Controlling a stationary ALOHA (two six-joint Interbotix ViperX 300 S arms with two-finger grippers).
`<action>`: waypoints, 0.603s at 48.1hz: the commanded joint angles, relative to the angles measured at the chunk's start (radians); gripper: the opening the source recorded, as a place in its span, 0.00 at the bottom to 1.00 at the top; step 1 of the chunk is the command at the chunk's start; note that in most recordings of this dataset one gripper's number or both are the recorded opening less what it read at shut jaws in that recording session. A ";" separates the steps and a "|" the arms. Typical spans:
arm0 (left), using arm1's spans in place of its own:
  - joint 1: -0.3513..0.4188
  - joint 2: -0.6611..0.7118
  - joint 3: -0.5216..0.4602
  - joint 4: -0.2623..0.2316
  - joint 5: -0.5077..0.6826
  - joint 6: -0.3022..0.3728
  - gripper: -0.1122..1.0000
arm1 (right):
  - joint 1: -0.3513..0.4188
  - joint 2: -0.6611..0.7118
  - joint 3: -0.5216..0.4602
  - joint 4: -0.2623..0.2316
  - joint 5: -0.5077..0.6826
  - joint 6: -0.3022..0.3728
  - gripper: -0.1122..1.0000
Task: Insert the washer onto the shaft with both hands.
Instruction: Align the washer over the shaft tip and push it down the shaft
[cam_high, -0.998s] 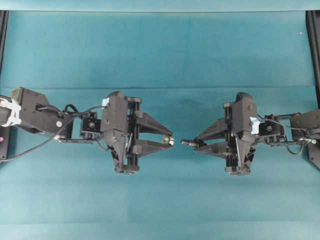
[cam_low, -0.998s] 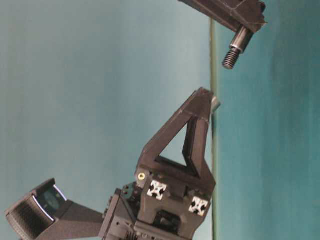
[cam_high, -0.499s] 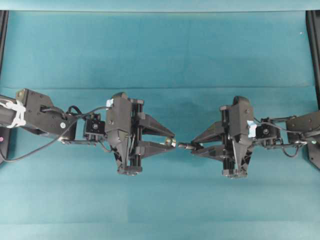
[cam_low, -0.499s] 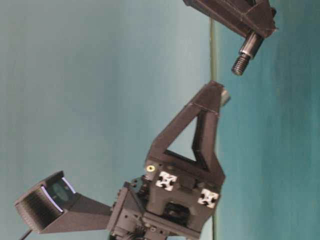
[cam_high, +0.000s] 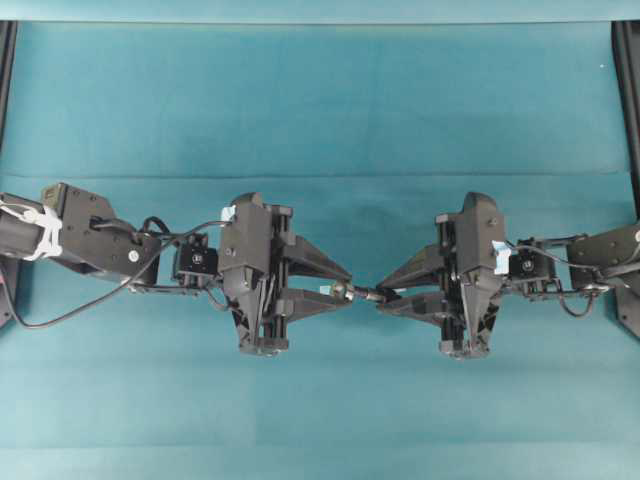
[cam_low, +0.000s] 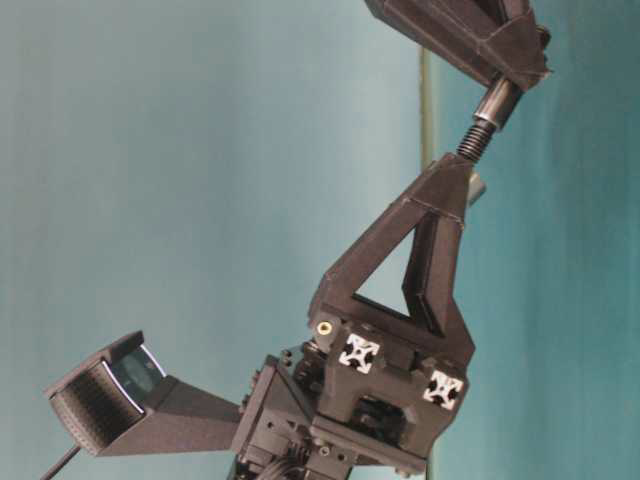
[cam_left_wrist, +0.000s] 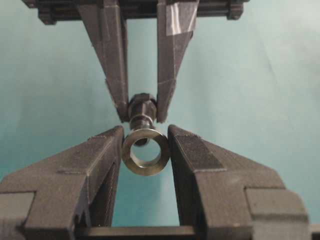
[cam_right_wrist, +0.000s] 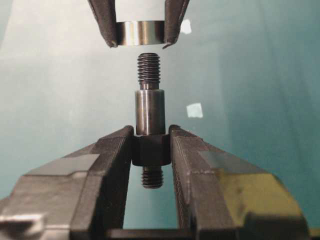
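My left gripper (cam_high: 345, 290) is shut on the washer (cam_left_wrist: 145, 151), a silvery ring pinched edge-on between both fingertips, hole facing the other arm. My right gripper (cam_high: 385, 295) is shut on the shaft (cam_right_wrist: 149, 112) by its dark hex collar. The threaded tip points at the washer (cam_right_wrist: 142, 33). In the right wrist view a sliver of gap shows between thread and ring. From the left wrist view the shaft (cam_left_wrist: 141, 112) sits a little above the centre of the hole. Both grippers meet tip to tip above the cloth, with the shaft (cam_low: 488, 118) reaching the left fingertip.
A teal cloth (cam_high: 320, 100) covers the table. Black frame rails run down the left edge (cam_high: 8, 150) and the right edge (cam_high: 630, 100). Two pale tape scraps (cam_right_wrist: 195, 110) lie on the cloth under the grippers.
Both grippers have moved toward each other. The open space between the shaft's tip and the washer has shrunk to almost nothing. Neither grip has changed.
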 joint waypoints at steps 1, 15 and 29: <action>-0.002 -0.002 -0.014 0.002 -0.006 -0.003 0.44 | 0.005 -0.006 -0.014 0.002 -0.012 0.011 0.10; -0.002 0.009 -0.023 0.002 -0.006 -0.002 0.44 | 0.006 -0.005 -0.015 0.002 -0.012 0.011 0.10; -0.002 0.012 -0.028 0.002 -0.006 -0.003 0.44 | 0.006 0.000 -0.020 0.002 -0.015 0.011 0.10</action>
